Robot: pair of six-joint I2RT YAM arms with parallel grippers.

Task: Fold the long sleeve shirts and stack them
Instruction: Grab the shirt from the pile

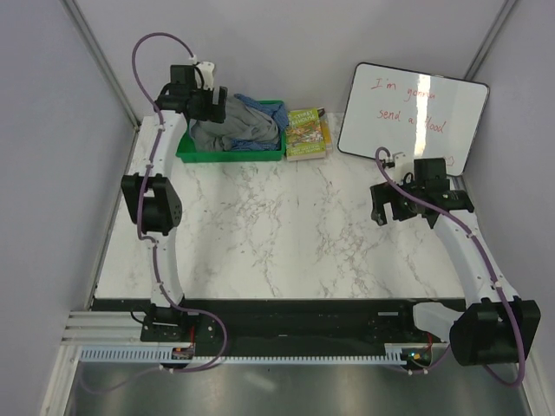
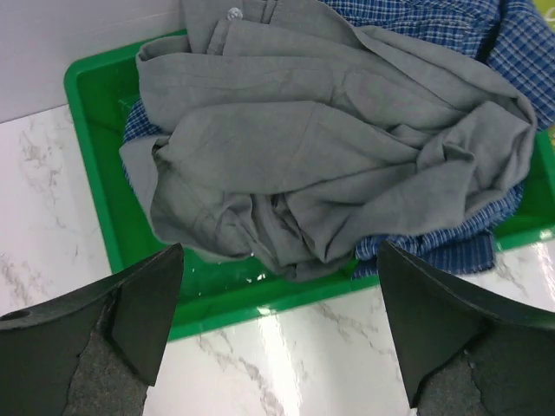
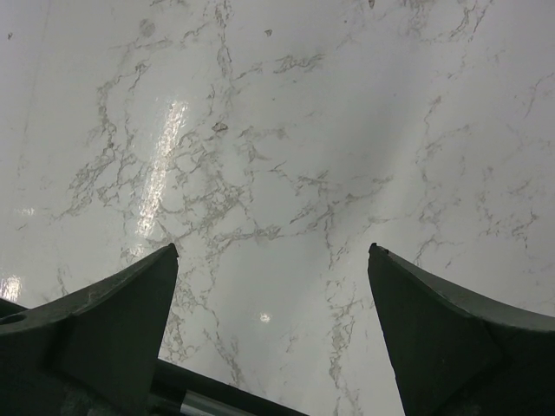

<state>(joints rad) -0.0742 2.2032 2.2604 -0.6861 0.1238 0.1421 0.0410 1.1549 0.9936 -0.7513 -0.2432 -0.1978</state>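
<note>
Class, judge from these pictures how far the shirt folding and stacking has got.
Done: nothing; the grey shirt lies crumpled on the blue checked shirt in the green bin. In hand: the open left fingers hover above the bin, holding nothing; the open right fingers hang over bare table. Left: lifting out, folding and stacking both shirts.

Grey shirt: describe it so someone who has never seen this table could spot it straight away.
At the far left of the marble table sits a green bin. The grey shirt lies crumpled on top inside it. It is plain, unlike the blue checked shirt beneath it.
</note>
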